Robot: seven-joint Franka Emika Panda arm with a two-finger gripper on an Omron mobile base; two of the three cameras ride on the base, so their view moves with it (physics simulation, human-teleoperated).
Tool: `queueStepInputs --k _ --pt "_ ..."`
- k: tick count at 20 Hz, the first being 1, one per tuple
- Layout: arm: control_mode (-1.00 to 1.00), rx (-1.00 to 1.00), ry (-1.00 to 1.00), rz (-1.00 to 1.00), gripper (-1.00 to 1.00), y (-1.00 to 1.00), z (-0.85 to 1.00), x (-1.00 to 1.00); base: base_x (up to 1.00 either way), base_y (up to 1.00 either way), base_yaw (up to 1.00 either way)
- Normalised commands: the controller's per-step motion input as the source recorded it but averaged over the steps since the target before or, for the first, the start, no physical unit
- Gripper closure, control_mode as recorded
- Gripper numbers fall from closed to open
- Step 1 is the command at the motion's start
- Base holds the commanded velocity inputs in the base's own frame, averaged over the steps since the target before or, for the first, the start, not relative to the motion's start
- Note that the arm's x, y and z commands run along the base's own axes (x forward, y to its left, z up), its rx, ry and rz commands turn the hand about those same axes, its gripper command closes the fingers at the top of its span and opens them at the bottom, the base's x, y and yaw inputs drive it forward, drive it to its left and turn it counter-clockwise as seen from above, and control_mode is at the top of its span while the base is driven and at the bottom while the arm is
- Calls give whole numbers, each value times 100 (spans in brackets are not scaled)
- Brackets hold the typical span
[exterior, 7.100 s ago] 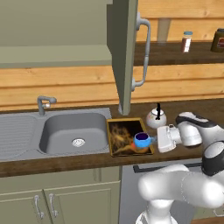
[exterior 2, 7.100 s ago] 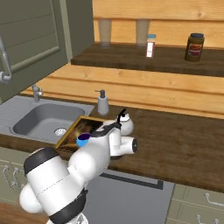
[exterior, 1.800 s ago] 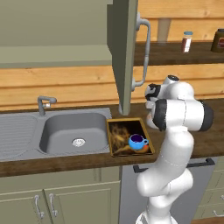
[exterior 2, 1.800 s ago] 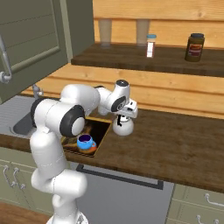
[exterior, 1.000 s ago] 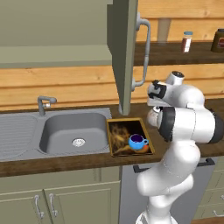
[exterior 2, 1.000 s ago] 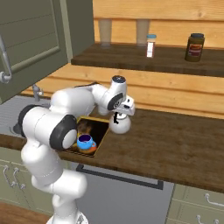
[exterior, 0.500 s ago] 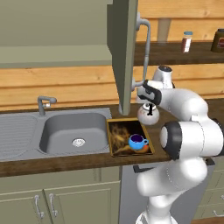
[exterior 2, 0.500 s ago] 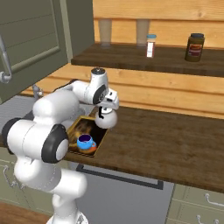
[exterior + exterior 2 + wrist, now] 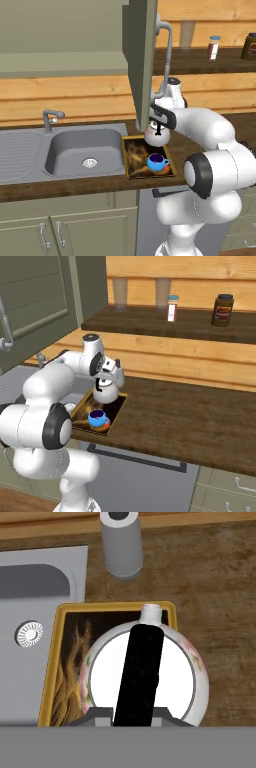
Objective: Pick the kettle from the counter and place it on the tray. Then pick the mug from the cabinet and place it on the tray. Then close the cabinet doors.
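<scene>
Kettle held over tray, far end.
My claw (image 9: 159, 121) is clamped on the black arched handle of the squat silvery-white kettle (image 9: 157, 135), above the wooden tray (image 9: 134, 156); lowering off-centre risks catching the rim or bumping the blue mug (image 9: 157, 162).
</scene>
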Motion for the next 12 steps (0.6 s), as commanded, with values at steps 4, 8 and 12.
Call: queueStepInputs --k 4,8,12 --pt "-100 0 0 0 100 14 -10 -2 0 0 0" --pt "-100 0 0 0 100 1 -15 3 0 0 0" --pt "-100 0 0 0 100 0 -19 3 0 0 0"
